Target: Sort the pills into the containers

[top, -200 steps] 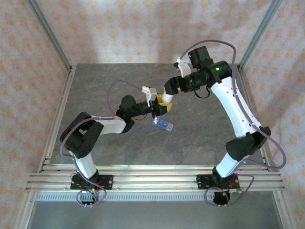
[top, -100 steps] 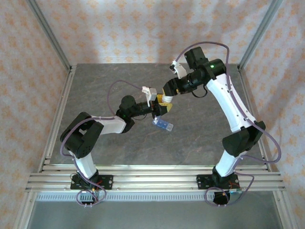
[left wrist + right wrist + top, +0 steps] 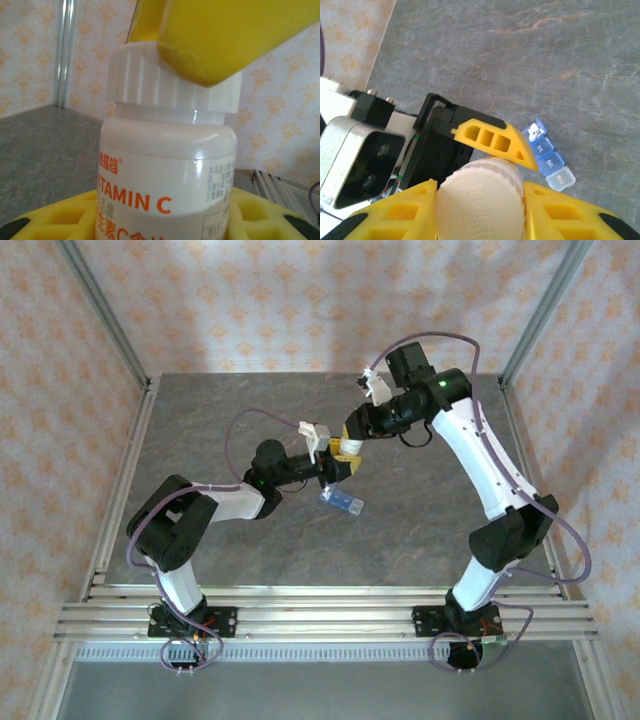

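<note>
A white vitamin C pill bottle (image 3: 165, 170) stands upright above the table, and my left gripper (image 3: 333, 469) is shut on its body. My right gripper (image 3: 480, 212) comes down from above, and its yellow fingers (image 3: 395, 212) press both sides of the ribbed white cap (image 3: 480, 197), shut on it. In the left wrist view, one right finger (image 3: 225, 35) lies against the cap (image 3: 145, 82). The blue pill box (image 3: 343, 503) lies on the table just below the bottle. Its end compartment (image 3: 535, 131) is open, with white pills inside.
The grey stone-patterned table (image 3: 420, 510) has aluminium rails (image 3: 120, 490) along its sides and a patterned wall behind it. Both arms meet near the table's middle. The left wrist camera housing (image 3: 355, 160) sits close beside the bottle.
My right gripper has closed onto the bottle cap, and the right arm's elbow has shifted slightly left. The left arm, the bottle and the pill box have stayed put.
</note>
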